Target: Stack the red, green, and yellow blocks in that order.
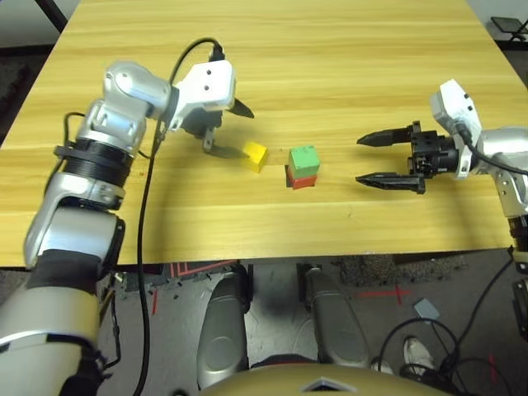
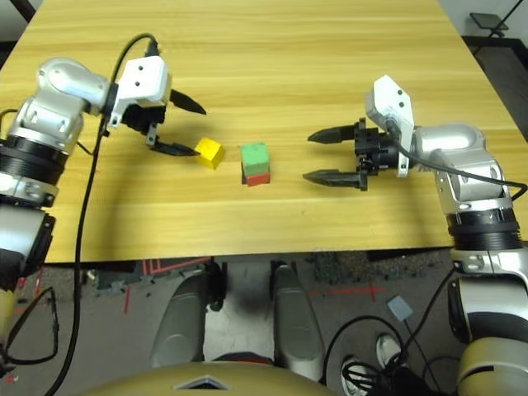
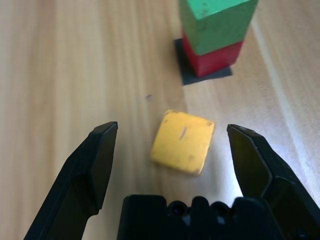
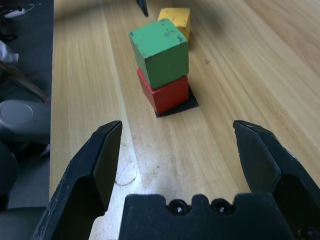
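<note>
A green block [image 1: 304, 157] rests on top of a red block [image 1: 303, 179] near the table's middle; the red one stands on a flat black patch [image 4: 187, 104]. Just left of that stack the yellow block [image 1: 255, 155] lies on the wood, turned a little askew. My left gripper [image 1: 233, 129] is open right beside the yellow block, whose face [image 3: 183, 141] shows between the two spread fingers in the left wrist view, untouched. To the right of the stack my right gripper [image 1: 371, 159] is open and holds nothing, pointing at the stack [image 4: 162, 72] from a short distance.
The wooden table [image 1: 330, 58] stretches far behind the blocks. Its front edge [image 1: 272, 252] runs close below them. A black cable [image 1: 147, 206] hangs from my left arm over the table's front left part.
</note>
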Robot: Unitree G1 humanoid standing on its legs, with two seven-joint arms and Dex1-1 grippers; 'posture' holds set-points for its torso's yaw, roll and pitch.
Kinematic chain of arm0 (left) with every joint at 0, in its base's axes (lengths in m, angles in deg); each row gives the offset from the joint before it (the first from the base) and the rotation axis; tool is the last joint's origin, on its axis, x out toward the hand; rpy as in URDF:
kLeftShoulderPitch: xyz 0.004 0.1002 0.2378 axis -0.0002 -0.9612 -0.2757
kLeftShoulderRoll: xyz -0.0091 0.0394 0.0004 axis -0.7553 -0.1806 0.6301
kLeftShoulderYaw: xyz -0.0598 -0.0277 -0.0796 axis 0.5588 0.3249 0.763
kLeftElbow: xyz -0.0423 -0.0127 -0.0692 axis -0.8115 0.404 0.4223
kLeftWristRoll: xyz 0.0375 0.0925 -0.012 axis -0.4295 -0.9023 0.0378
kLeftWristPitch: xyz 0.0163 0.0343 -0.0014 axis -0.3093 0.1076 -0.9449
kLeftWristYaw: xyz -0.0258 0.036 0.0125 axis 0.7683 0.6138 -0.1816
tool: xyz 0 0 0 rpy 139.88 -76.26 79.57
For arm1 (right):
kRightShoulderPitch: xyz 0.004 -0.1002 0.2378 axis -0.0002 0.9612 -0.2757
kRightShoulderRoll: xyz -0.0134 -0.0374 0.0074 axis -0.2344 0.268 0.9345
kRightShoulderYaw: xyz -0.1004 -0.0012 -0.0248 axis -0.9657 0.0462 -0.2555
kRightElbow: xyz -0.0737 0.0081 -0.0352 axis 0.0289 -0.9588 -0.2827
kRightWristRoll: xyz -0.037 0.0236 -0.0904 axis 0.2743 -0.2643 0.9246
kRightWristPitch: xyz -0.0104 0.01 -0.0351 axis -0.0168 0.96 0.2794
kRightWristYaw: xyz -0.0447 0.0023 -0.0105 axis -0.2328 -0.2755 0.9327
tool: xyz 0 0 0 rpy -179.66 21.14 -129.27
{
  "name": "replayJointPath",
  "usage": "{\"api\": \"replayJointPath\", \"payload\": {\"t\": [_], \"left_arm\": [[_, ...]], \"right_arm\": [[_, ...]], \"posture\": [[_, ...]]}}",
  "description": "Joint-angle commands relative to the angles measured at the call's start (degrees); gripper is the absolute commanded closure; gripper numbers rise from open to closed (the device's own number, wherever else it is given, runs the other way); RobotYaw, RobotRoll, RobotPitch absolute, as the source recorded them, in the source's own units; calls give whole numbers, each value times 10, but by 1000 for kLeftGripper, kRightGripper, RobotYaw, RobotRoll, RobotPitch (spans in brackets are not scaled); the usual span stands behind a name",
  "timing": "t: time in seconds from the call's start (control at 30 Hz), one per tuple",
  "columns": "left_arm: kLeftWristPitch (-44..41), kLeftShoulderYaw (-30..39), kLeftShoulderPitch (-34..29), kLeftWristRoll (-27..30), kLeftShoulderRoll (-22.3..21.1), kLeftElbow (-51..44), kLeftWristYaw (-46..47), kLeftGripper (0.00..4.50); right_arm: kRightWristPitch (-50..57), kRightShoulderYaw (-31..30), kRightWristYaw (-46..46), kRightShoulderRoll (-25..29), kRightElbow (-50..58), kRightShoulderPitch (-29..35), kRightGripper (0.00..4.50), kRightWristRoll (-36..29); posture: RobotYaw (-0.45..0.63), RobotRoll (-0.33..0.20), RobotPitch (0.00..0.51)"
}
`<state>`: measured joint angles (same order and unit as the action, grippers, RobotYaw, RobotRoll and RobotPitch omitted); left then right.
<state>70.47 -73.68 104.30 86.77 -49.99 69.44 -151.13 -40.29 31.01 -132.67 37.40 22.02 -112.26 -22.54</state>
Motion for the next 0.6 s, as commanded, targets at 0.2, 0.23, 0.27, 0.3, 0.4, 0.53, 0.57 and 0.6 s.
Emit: {"api": "replayJointPath", "payload": {"t": [0.2,0.23,0.27,0.3,0.4,0.53,0.57,0.6], "left_arm": [[55,3,20,-39,22,103,-9,40],[59,6,21,-42,25,117,-5,40],[62,8,21,-44,27,133,-1,40],[65,9,21,-46,29,144,1,40],[81,17,21,-47,34,170,4,207],[88,35,19,-35,43,179,-2,1314],[85,42,18,-28,45,174,-7,1662],[82,48,17,-22,47,168,-11,1987]], "right_arm": [[20,19,13,14,38,29,0,-13],[21,19,15,14,41,31,0,-14],[22,19,17,13,42,32,0,-15],[23,19,18,13,43,32,0,-16],[23,18,21,13,42,30,0,-17],[21,15,21,13,37,27,0,-15],[19,14,21,13,34,26,0,-13],[17,13,20,13,32,25,0,-12]], "posture": [[15,-23,256],[15,-23,255],[15,-23,256],[15,-23,256],[16,-25,254],[24,-27,253],[28,-27,252],[34,-26,250]]}}
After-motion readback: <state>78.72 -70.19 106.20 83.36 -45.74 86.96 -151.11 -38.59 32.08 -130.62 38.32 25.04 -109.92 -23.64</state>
